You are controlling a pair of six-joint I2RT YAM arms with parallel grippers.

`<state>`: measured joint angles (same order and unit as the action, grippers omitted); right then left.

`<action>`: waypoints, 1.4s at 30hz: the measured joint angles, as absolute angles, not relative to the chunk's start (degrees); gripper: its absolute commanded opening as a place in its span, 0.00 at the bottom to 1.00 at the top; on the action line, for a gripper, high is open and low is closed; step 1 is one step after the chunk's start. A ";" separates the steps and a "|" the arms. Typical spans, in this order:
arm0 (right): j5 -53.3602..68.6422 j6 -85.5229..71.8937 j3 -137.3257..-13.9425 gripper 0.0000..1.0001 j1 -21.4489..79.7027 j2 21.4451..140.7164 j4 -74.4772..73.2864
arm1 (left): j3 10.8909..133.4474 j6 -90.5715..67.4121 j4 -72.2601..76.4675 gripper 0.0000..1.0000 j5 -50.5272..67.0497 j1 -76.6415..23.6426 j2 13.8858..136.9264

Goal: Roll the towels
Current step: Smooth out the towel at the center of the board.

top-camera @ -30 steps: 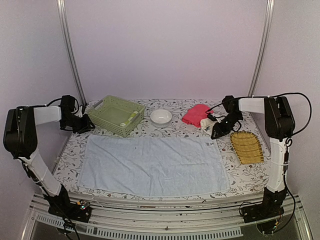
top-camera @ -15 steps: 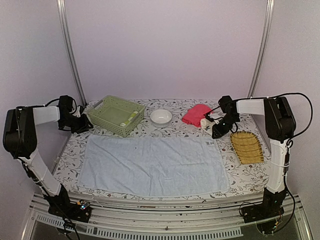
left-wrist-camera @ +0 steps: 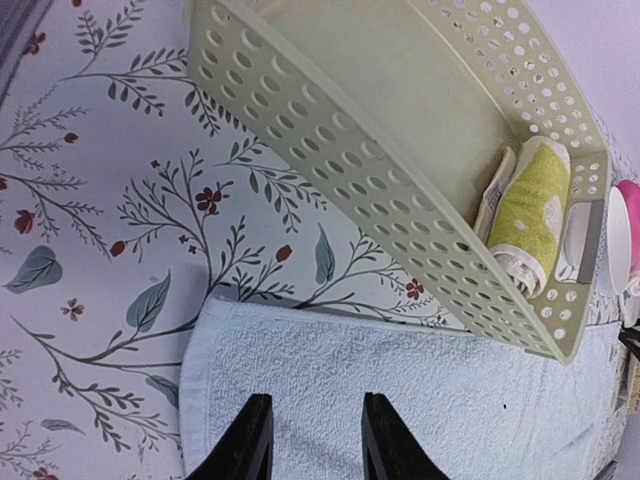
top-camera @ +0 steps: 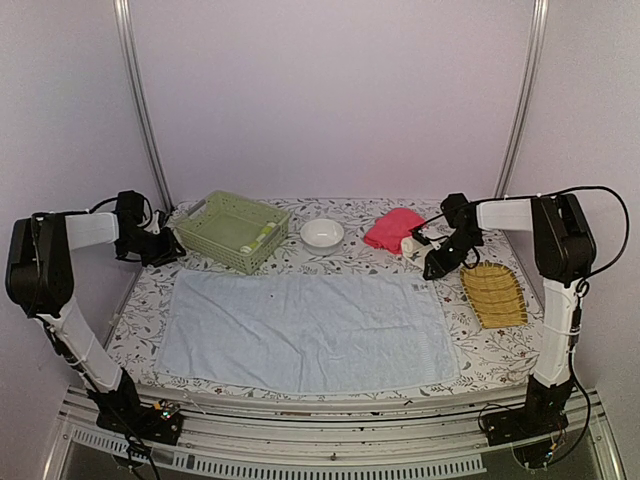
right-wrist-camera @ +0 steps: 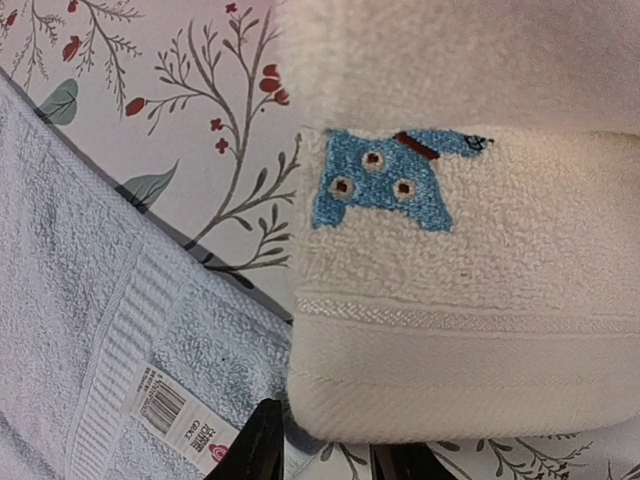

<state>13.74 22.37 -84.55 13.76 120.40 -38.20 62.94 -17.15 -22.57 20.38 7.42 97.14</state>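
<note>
Blue towel (top-camera: 305, 330) lies flat at centre; cream towel (right-wrist-camera: 450, 290) just beside pink towel (top-camera: 390, 228), far right. Left gripper (left-wrist-camera: 307, 440) over blue towel's far-left corner, right gripper (right-wrist-camera: 325, 455) at cream towel's edge, both parted, empty

The left arm (top-camera: 75, 335) and the right arm (top-camera: 553, 330) are built alike, with smooth white tubular links joined by bulky, rounded black joint housings, and each stands on a black base block (top-camera: 135, 420) with small coloured wiring at the near edge. A thin black cable (top-camera: 604, 189) loops out from the right arm's far link. The left gripper (left-wrist-camera: 312, 445) and the right gripper (right-wrist-camera: 325, 460) have plain matt black, tapering fingers.
</note>
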 measured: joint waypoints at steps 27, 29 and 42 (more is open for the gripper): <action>10.07 22.09 -80.84 0.04 15.59 118.28 -34.96 | 62.92 -17.19 -22.50 0.49 20.10 8.21 97.56; 11.60 22.33 -80.23 0.04 14.83 117.89 -35.29 | 62.92 -17.10 -22.48 0.47 20.05 8.32 98.45; 16.88 23.44 -78.28 0.04 13.76 117.05 -34.04 | 63.59 -16.21 -22.96 0.35 14.68 7.99 104.62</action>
